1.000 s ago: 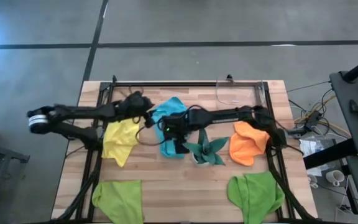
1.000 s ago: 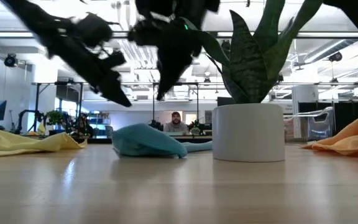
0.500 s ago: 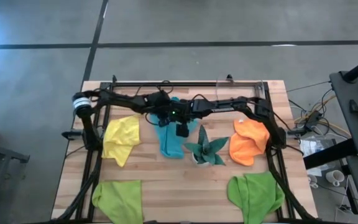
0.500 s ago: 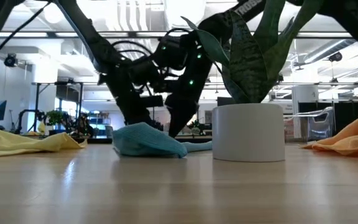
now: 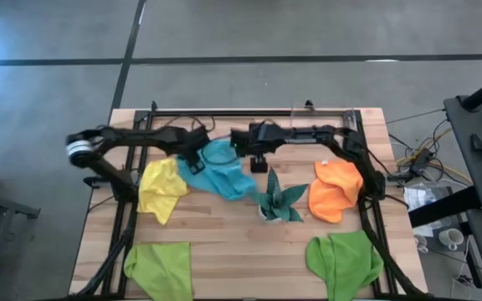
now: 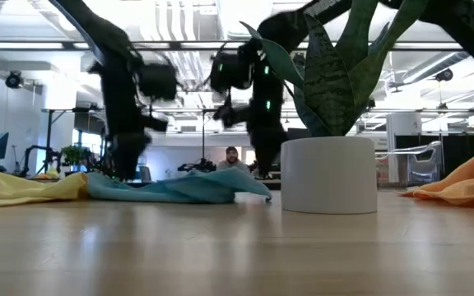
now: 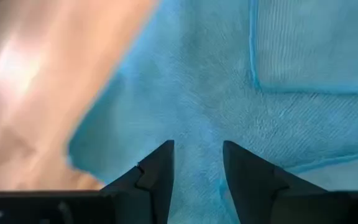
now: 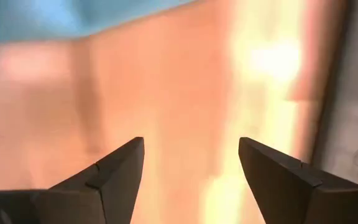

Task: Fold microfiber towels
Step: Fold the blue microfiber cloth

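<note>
Left gripper (image 5: 192, 159) is over the left part of the light blue towel (image 5: 224, 171), jaws only a bit apart with the cloth lying beneath the empty fingers (image 7: 157, 174) in the left wrist view. Right gripper (image 5: 256, 144) sits just past the towel's right edge with its jaws spread wide and nothing between them; the right wrist view shows only bare wood and a sliver of blue. So what changed: a second ago the blue towel was a bunched lump with both grippers crowded on it, and now it's pulled out flatter and wider toward the yellow towel (image 5: 161, 186), with the right gripper having let go. My guess is that's the spreading step before the actual fold, so the task is barely started, since none of the towels looks folded yet. Blue towel is in the middle of the table (image 5: 224, 238), touching the yellow one on its left, with the little potted plant (image 5: 276, 203) just beside it on the right. Orange towel (image 5: 335, 191) is further right, and the two green ones, left (image 5: 159, 267) and right (image 5: 346, 259), lie along the near edge. Low view shows how flat the blue towel lies, which the overhead doesn't; the overhead shows its outline. There's also a person (image 6: 232, 158) way back in the room, only visible down low.
</note>
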You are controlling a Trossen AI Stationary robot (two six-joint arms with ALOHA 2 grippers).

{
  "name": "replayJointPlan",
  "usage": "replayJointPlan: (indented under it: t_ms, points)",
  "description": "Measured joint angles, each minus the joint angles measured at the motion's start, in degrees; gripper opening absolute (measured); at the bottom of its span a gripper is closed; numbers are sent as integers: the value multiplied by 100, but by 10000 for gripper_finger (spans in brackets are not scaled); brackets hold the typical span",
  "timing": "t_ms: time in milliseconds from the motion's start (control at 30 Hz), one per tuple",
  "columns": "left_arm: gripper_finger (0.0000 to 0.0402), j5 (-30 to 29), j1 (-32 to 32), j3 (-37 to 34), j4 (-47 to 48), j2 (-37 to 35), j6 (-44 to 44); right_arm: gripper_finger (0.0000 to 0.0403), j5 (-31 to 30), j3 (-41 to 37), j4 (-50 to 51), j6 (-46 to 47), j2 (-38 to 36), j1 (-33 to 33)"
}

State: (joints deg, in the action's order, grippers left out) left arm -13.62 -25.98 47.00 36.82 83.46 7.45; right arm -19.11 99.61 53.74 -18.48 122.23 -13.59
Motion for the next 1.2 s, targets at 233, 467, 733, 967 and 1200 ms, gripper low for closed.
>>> replayJointPlan:
  t_ms: [233, 467, 733, 967, 1200]
  points:
    - [123, -33, 36, -728, -919, -1275, 181, 253, 1573, -190, -2118, 423, -401, -21]
    - [123, -260, 15, -1722, -1782, -1470, 584, 249, 1921, -54, -3559, 871, 486, 207]
    - [123, -309, 9, -2269, -2460, -730, 906, 247, 2289, 1071, -2545, 749, 1493, 338]
    - [123, -301, 11, -2254, -2405, -533, 873, 246, 179, 1911, -76, 152, 1689, 99]
    - [123, -295, 11, -2314, -2361, -717, 722, 238, -606, 1631, 408, 499, 748, -441]
